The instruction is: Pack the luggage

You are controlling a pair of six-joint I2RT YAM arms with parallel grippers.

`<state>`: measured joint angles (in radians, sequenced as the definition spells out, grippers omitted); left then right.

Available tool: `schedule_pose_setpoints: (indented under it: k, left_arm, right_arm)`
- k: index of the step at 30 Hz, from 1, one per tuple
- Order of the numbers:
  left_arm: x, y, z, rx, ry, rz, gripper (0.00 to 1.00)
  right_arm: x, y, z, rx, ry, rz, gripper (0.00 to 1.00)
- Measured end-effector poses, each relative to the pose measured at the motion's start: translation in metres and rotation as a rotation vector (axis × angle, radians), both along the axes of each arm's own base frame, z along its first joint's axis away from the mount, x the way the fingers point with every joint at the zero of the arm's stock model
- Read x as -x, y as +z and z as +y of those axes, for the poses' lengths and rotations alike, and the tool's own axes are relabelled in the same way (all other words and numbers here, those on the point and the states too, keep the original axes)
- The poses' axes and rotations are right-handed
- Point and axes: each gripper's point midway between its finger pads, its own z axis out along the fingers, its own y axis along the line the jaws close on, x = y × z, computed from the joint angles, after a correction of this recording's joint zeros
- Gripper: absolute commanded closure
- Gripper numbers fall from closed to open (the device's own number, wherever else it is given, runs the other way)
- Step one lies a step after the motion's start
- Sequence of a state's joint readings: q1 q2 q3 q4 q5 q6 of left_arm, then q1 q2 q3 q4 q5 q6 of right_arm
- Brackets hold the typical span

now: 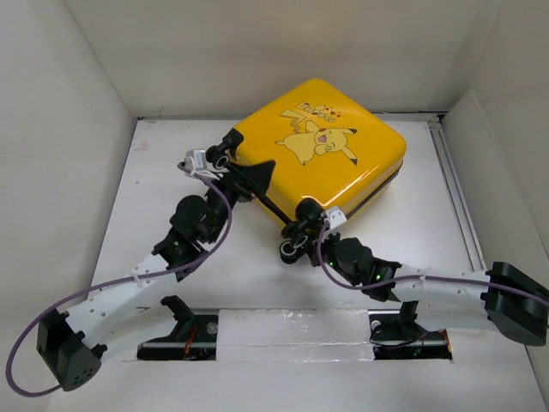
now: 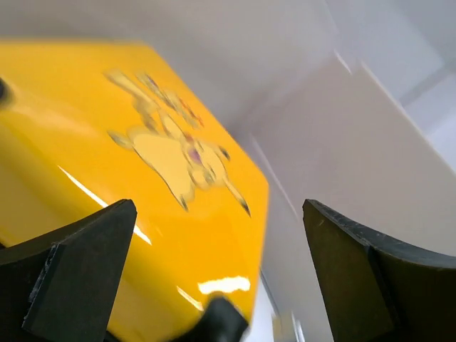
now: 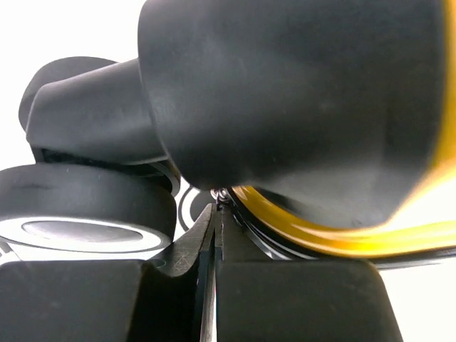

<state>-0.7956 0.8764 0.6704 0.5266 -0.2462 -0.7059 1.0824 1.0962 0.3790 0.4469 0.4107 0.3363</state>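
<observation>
**A:** Top external: luggage (image 1: 330,154) lies flat and closed at the far middle of the table (image 1: 437,232), print side up.
**B:** Tools?
**A:** Left gripper (image 1: 260,172) stands wide at the left corner, holding nothing. Right gripper (image 1: 302,226) is pressed closed at the near corner, on the black zipper trim (image 1: 380,185) beside a wheel (image 3: 78,214). Can't tell whether it pinches a pull.
**B:** Handling?
**A:** Glossy hard shell with rounded corners: stiff, slick, probably light for its bulk. The flat faces give fingers no purchase. I'd take it at the seam, the zipper pull or the wheel housings. The wheels look rubbery and will likely roll if pushed.
</observation>
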Motion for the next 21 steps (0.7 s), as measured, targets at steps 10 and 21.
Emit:
schedule_pose_setpoints:
  k: [10, 21]
  left_arm:
    - [-0.105, -0.060, 0.186, 0.110, 0.530, 0.188, 0.00]
    - [-0.150, -0.119, 0.184, 0.241, 0.346, 0.365, 0.03]
  right_arm:
    - [-0.004, 0.000, 0.009, -0.002, 0.006, -0.010, 1.00]
    - [-0.003, -0.001, 0.012, 0.008, 0.025, -0.019, 1.00]
